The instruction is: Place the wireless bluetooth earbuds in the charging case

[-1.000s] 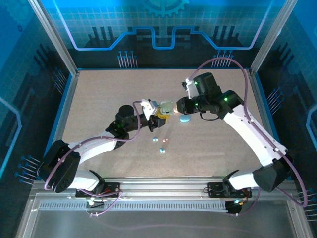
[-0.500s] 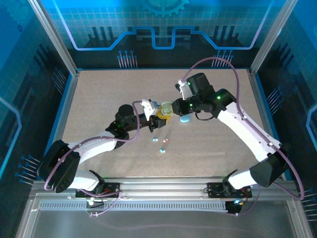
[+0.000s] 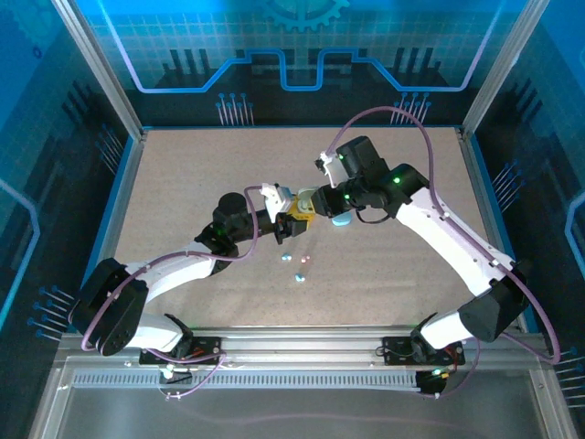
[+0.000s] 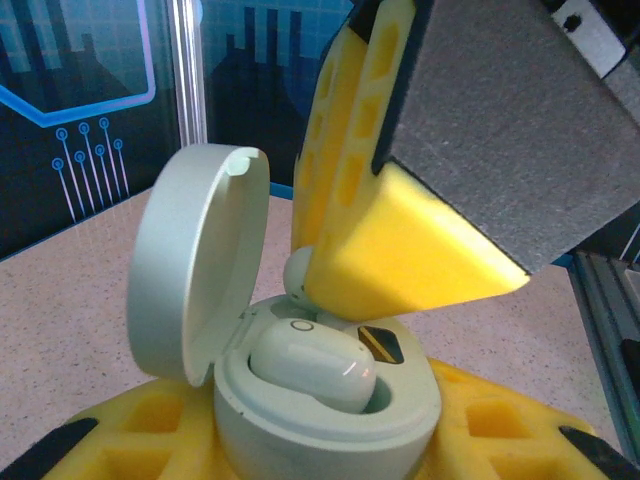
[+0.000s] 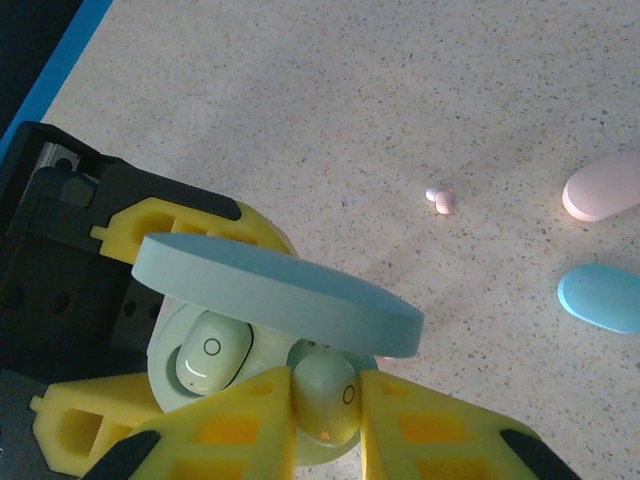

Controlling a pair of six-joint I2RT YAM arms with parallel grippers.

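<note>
Pale-green earbud point(image 5: 325, 393) sits clamped in the right gripper point(image 5: 327, 432), just above the open case point(image 4: 200, 280). Left gripper point(image 4: 320, 442) clamps that case upright.

Speckled tabletop point(image 3: 183, 174), blue patterned walls point(image 3: 384, 41)

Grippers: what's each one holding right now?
Left gripper: shut on the open charging case.
Right gripper: shut on a pale green earbud, right at the case.
</note>
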